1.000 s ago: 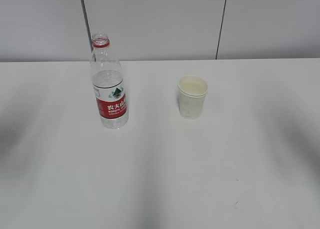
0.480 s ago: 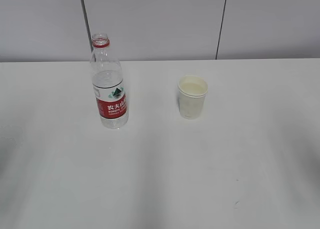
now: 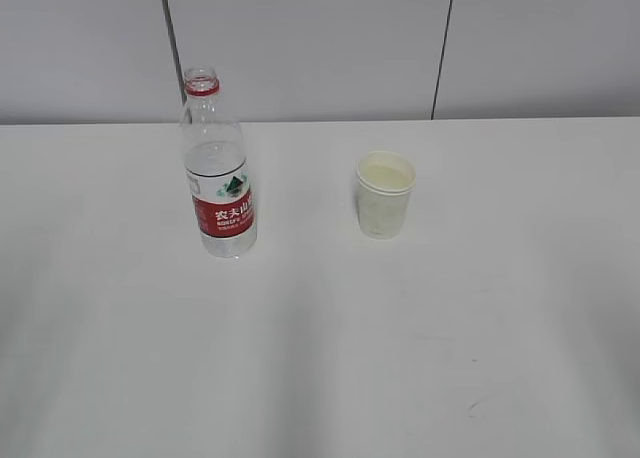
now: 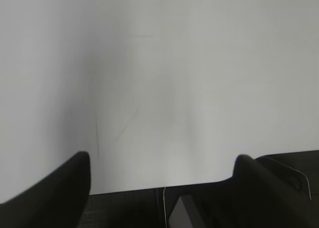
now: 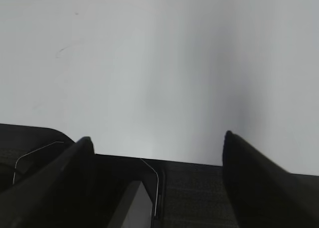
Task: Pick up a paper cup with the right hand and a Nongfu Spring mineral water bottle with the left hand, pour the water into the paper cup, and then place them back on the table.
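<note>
- Nongfu Spring mineral water bottle (image 3: pixel 219 168) upright on white counter (image 3: pixel 320 358), cap off.
- Paper cup (image 3: pixel 385 194) upright, well apart to its right.
- Left hand (image 4: pixel 162 188) jaws wide apart, empty.
- Right hand (image 5: pixel 157 180) jaws wide apart, empty.

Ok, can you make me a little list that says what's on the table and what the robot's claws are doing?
bottle: Nongfu Spring mineral water bottle, upright, cap off, partly full
cup: paper cup, upright, right of the bottle, apart from it
table: white table
left claw: left claw open, holding nothing
right claw: right claw open, holding nothing
arms in exterior view: none visible
</note>
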Action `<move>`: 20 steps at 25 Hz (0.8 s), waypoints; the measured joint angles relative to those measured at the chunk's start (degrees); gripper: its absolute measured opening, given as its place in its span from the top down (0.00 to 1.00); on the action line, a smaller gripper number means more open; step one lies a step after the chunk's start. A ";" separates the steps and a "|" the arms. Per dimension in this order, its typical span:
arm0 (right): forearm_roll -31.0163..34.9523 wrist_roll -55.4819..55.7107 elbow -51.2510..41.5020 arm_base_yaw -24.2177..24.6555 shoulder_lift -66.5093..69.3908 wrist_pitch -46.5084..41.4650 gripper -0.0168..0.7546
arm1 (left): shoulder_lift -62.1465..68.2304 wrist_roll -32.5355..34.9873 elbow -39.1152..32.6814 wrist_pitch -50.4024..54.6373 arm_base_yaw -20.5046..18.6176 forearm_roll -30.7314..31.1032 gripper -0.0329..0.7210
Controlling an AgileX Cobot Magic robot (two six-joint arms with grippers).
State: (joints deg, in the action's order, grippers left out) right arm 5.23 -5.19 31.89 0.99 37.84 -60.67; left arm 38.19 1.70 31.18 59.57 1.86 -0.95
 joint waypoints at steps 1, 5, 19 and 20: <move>0.00 0.00 -0.71 0.00 -1.16 0.00 0.22 | -0.34 0.00 0.01 0.16 0.00 0.00 0.25; 0.00 0.00 -2.20 0.00 -5.30 -0.11 0.22 | -1.51 0.00 0.01 0.26 0.00 -0.27 0.25; 0.00 0.00 -3.80 0.00 -15.10 -3.81 0.22 | -11.24 0.00 -1.15 1.97 0.00 -1.52 0.25; 0.00 0.00 -3.80 0.00 -15.37 -3.81 0.22 | -12.31 0.00 -1.15 2.03 0.00 -1.52 0.25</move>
State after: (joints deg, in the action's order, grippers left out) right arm 5.23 -5.19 28.09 0.99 22.48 -64.48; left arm 25.87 1.70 30.02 61.59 1.86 -2.46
